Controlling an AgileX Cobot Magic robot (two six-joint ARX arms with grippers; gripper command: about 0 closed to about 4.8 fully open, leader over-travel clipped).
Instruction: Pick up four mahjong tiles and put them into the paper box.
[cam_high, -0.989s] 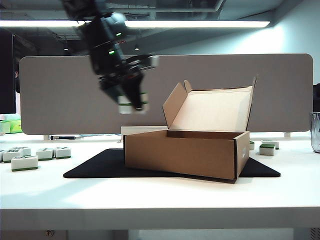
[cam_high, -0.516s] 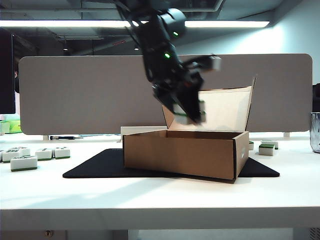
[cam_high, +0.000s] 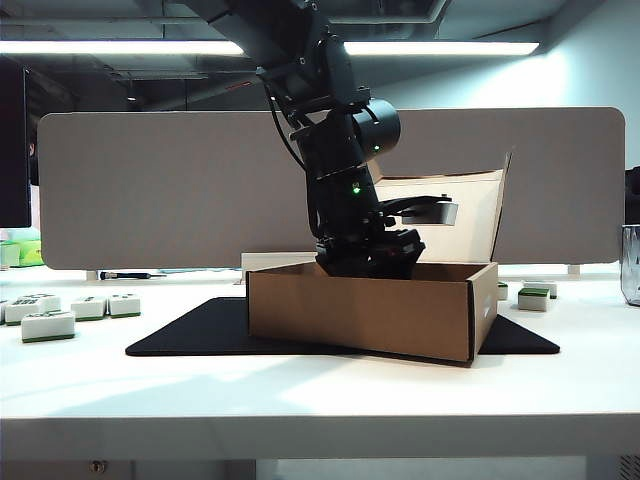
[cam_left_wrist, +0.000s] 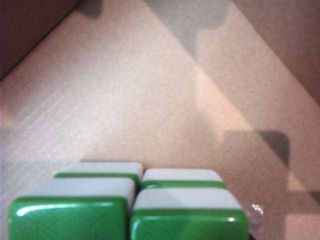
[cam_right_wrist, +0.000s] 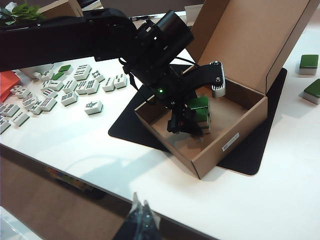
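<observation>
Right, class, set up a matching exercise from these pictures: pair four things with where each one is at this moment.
Things:
1. left gripper
2. right gripper
3. paper box
4. held mahjong tiles

Places:
A. on the black mat
B. low inside the box, clamped on tiles
C. above the table's near edge, away from the box
D. between the jaws, above the box floor

Pairs: 1-B, 2-C, 3-A, 4-D
</observation>
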